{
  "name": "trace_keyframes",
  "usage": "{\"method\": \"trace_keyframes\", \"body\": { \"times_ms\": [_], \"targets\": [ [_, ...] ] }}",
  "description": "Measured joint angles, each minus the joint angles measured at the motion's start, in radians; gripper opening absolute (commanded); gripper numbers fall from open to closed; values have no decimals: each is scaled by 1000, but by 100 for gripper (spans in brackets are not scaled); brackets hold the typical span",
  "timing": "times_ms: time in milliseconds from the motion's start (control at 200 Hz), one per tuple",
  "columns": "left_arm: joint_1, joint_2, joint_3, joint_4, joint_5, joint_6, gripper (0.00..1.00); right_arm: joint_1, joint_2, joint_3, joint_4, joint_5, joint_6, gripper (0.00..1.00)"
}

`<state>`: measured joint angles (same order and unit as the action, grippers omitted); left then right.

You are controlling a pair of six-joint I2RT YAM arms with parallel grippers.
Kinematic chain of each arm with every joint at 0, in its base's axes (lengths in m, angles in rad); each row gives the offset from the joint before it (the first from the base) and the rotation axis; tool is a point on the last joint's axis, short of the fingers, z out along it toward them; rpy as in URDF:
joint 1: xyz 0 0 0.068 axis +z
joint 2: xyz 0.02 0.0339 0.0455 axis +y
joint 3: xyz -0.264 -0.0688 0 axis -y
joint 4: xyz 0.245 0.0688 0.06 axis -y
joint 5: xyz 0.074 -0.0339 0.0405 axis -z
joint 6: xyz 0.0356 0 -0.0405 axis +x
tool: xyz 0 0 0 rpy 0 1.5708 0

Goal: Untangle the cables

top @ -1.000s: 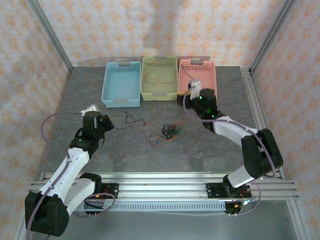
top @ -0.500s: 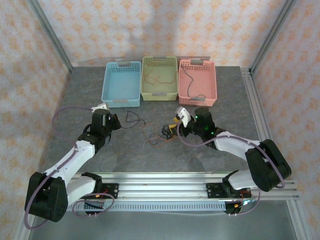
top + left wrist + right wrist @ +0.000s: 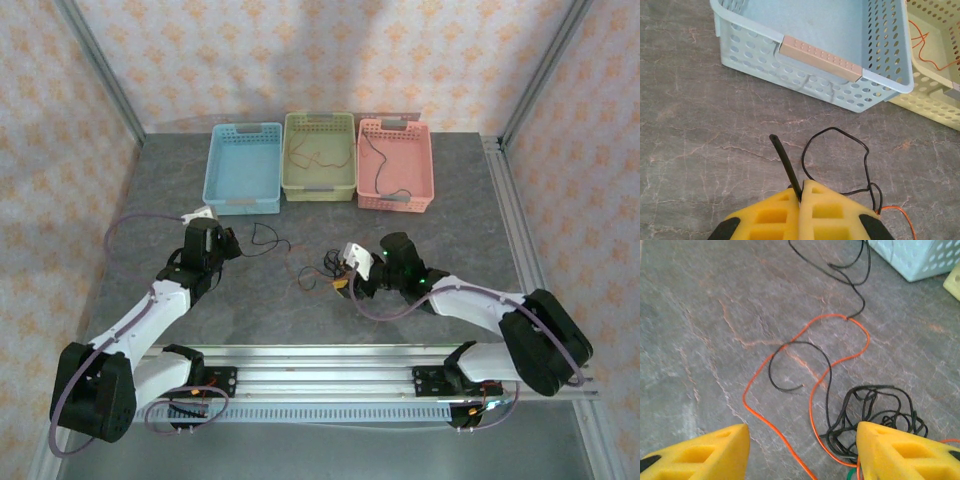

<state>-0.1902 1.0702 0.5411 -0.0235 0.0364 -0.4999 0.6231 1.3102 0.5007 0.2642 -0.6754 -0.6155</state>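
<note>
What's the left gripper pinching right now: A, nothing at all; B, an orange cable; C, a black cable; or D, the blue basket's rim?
C: in the left wrist view the left gripper is shut on a thin black cable, whose end sticks out past the tips.

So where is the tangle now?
The tangle lies mid-table in the top view, left of the right arm; in the right wrist view it sits beside one finger of the open right pincer.
</note>
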Motion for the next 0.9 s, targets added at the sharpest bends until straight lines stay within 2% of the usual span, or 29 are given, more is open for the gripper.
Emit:
{"method": "trace_keyframes", "body": {
  "times_ms": [245, 340, 420, 515, 736, 901],
  "targets": [
    [0, 0, 0, 6, -7, 0, 0, 0, 69, -16, 39, 40, -19, 55],
    [0, 0, 0, 6, -14, 0, 0, 0, 102, -19, 80, 55, -28, 48],
    [0, 0, 0, 6, -18, 0, 0, 0, 128, -23, 113, 71, -34, 31],
    [0, 0, 0, 6, -19, 0, 0, 0, 138, -36, 164, 97, -43, 0],
    [-11, 0, 0, 6, -23, 0, 0, -21, 111, -208, 551, 215, 72, 0],
    [-11, 0, 0, 6, -27, 0, 0, -77, 117, -254, 814, 408, 206, 0]
  ]
}}
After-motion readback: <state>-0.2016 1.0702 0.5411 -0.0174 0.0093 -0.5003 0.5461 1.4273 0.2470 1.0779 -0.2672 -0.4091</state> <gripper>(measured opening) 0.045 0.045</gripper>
